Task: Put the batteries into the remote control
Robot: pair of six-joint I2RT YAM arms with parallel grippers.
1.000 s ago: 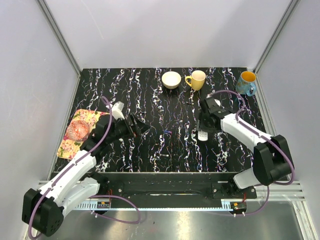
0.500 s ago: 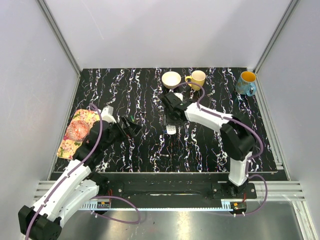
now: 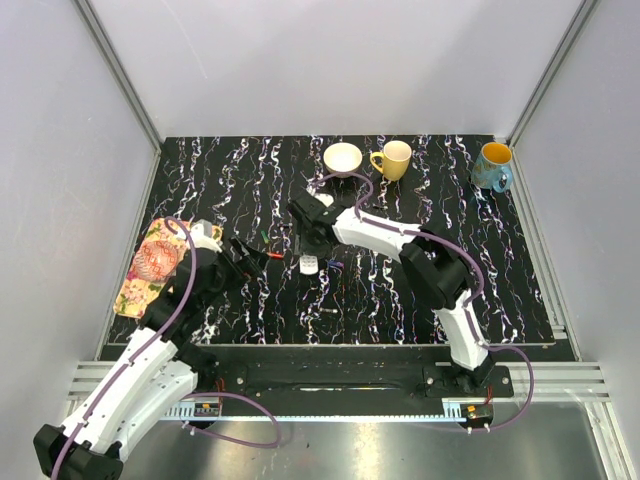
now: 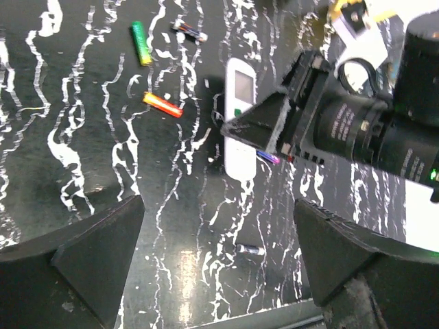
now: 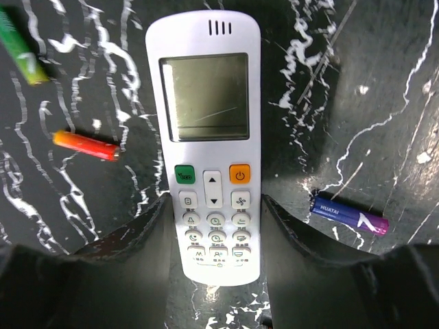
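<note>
Now, remote control [image 5: 204, 137]: white, buttons up.
right gripper [image 5: 214, 205]: clamps its lower end.
left gripper [image 4: 218, 205]: spread wide.
right wrist only: we read purple battery [image 5: 348, 214] lettering, lower right.

My left arm [image 3: 150, 345] rises from its base at the near left corner and leans in toward the middle, with the wrist held well above the surface. The left fingers [image 4: 89, 253] are spread wide with nothing between them. My right arm [image 3: 385, 233] is stretched in to the middle, forearm lying on a diagonal. The right fingers [image 5: 134, 247] point down and press against both long sides of the remote control [image 5: 206, 137], at its button end. The two wrists sit near each other, face to face.
</note>
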